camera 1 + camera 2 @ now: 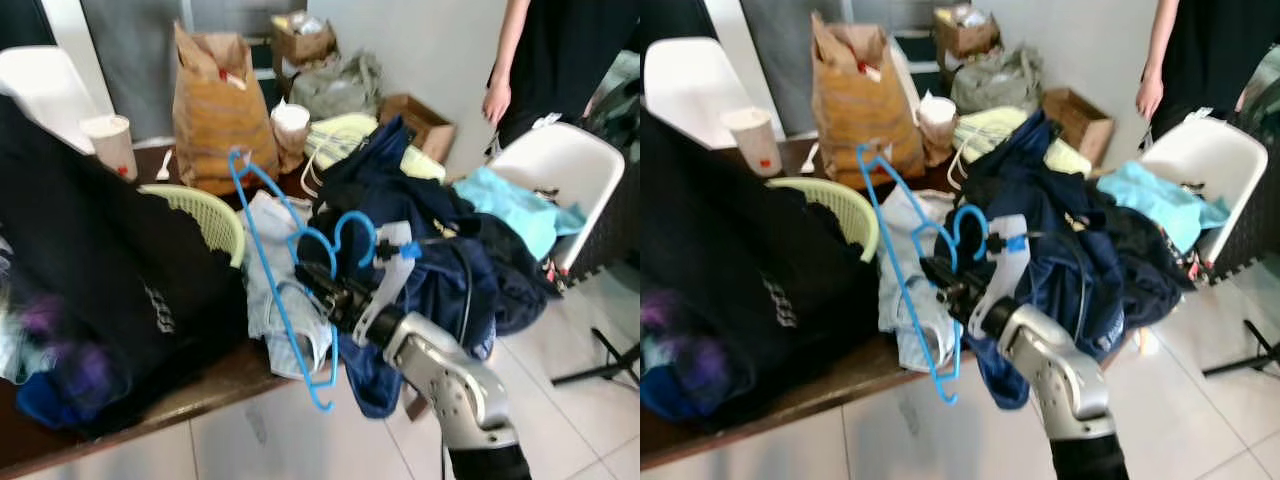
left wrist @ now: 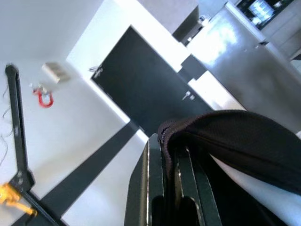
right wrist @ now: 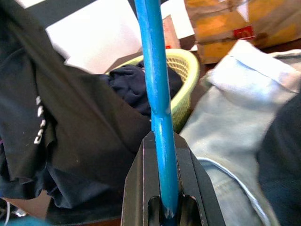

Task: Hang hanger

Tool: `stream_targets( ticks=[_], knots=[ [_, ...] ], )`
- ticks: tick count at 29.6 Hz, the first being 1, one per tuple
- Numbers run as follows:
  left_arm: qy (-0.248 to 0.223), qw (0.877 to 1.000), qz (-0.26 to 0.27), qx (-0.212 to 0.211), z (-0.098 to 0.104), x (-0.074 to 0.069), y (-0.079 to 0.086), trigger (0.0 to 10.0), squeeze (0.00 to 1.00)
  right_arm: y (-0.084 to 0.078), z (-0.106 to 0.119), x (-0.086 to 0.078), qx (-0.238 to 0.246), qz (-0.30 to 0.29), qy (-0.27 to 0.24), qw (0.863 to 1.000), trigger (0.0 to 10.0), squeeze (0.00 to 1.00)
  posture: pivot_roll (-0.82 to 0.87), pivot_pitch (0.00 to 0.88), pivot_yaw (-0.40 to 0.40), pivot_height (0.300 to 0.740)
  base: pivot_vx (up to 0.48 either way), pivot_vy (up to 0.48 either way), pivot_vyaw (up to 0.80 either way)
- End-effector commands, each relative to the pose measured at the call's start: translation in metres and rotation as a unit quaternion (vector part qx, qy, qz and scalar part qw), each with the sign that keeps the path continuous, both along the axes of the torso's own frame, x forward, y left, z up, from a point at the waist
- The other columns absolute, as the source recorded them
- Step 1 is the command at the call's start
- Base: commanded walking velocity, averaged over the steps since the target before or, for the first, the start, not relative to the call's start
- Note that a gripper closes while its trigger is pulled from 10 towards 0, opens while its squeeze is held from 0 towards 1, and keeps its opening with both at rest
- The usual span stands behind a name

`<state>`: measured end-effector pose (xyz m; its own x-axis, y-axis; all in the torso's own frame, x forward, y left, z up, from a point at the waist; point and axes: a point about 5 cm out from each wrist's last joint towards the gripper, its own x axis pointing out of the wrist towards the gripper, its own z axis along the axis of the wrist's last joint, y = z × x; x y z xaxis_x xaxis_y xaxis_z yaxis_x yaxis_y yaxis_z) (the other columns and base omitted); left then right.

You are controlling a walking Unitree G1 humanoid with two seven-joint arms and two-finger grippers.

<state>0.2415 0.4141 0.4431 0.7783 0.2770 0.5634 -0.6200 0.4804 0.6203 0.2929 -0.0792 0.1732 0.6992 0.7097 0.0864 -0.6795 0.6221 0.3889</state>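
A blue plastic hanger (image 1: 283,270) stands tilted above the table's near edge, its hook curling at the right. My right gripper (image 1: 315,281) is shut on the hanger's bar (image 3: 157,117), reaching in from the lower right. A black garment (image 1: 90,270) with white lettering hangs at the left in front of the table. My left gripper (image 2: 169,183) is shut on the black garment's edge (image 2: 225,136), held up high. A light blue denim piece (image 1: 285,310) lies on the table behind the hanger.
A yellow-green laundry basket (image 1: 205,215), a brown paper bag (image 1: 215,115) and paper cups (image 1: 112,142) stand on the dark table. A navy clothes pile (image 1: 430,240) sits at the right. A person (image 1: 540,60) stands beside a white chair (image 1: 555,165) holding turquoise cloth.
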Motion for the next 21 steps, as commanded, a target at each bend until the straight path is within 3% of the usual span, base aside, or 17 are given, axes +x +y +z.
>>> stream_targets(
  ticks=[1, 2, 3, 6, 7, 11, 14, 15, 16, 17, 18, 19, 21],
  knots=[
    [0.014, 1.000, 0.005, -0.022, -0.005, 0.000, 0.007, 2.3, 0.00, -0.001, -0.001, 0.001, -0.001, -0.008, -0.001, 1.000, 10.0, 0.00, -0.01, 0.039, -0.007, 0.740, 0.000, 0.000, 0.00],
    [0.021, 0.999, -0.021, -0.038, -0.010, 0.007, 0.004, 4.2, 0.00, -0.001, -0.001, 0.001, 0.000, -0.009, -0.001, 1.000, 10.0, 0.00, -0.01, 0.038, -0.008, 0.740, 0.000, 0.000, 0.00],
    [0.035, 0.996, -0.059, -0.054, -0.020, 0.016, -0.004, 8.0, 0.00, 0.000, -0.001, 0.001, 0.001, -0.010, -0.001, 1.000, 10.0, 0.00, -0.01, 0.040, -0.012, 0.740, 0.000, 0.000, 0.00],
    [0.043, 0.994, -0.083, -0.064, -0.025, 0.023, -0.008, 8.0, 0.00, 0.000, -0.001, 0.001, 0.001, -0.010, -0.001, 1.000, 10.0, 0.00, -0.01, 0.040, -0.012, 0.740, 0.000, 0.000, 0.00],
    [0.051, 0.987, -0.130, -0.078, -0.032, 0.032, -0.020, 10.0, 0.00, 0.001, -0.001, 0.002, 0.001, -0.009, -0.001, 1.000, 10.0, 0.00, -0.01, 0.039, -0.017, 0.740, 0.000, 0.000, 0.00],
    [0.052, 0.978, -0.180, -0.086, -0.034, 0.041, -0.034, 10.0, 0.00, 0.002, -0.002, 0.002, 0.002, -0.008, -0.001, 1.000, 10.0, 0.00, 0.00, 0.036, -0.019, 0.740, 0.000, 0.000, 0.00],
    [0.007, 0.973, -0.220, -0.074, -0.004, 0.037, -0.046, 10.0, 0.00, 0.003, -0.002, 0.003, 0.003, -0.006, 0.000, 1.000, 10.0, 0.00, 0.01, 0.032, -0.016, 0.740, 0.000, 0.000, 0.00],
    [0.007, 0.973, -0.220, -0.074, -0.004, 0.037, -0.046, 10.0, 0.00, 0.003, -0.002, 0.003, 0.003, -0.006, 0.000, 1.000, 10.0, 0.00, 0.01, 0.032, -0.016, 0.740, 0.000, 0.000, 0.00],
    [-0.020, 0.969, -0.237, -0.060, 0.015, 0.031, -0.054, 10.0, 0.00, 0.004, -0.003, 0.004, 0.004, -0.006, 0.000, 1.000, 10.0, 0.00, 0.01, 0.031, -0.015, 0.740, 0.255, 0.000, 0.00],
    [-0.020, 0.969, -0.237, -0.060, 0.015, 0.031, -0.054, 10.0, 0.00, 0.004, -0.003, 0.004, 0.004, -0.006, 0.000, 1.000, 10.0, 0.00, 0.01, 0.031, -0.015, 0.740, 0.255, 0.000, 0.00],
    [-0.070, 0.959, -0.275, -0.026, 0.052, 0.017, -0.075, 10.0, 0.00, 0.005, -0.003, 0.005, 0.006, -0.007, 0.000, 1.000, 10.0, 0.00, 0.01, 0.026, -0.012, 0.740, 0.274, 0.000, 0.00],
    [-0.094, 0.951, -0.296, -0.006, 0.069, 0.007, -0.089, 10.0, 0.00, 0.005, -0.003, 0.005, 0.006, -0.007, -0.001, 1.000, 10.0, 0.00, 0.02, 0.023, -0.010, 0.740, 0.274, 0.000, 0.00],
    [-0.106, 0.945, -0.310, 0.005, 0.078, 0.001, -0.097, 10.0, 0.00, 0.006, -0.003, 0.006, 0.007, -0.007, -0.001, 1.000, 10.0, 0.00, 0.02, 0.022, -0.010, 0.740, 0.274, 0.000, 0.00]
  ],
)
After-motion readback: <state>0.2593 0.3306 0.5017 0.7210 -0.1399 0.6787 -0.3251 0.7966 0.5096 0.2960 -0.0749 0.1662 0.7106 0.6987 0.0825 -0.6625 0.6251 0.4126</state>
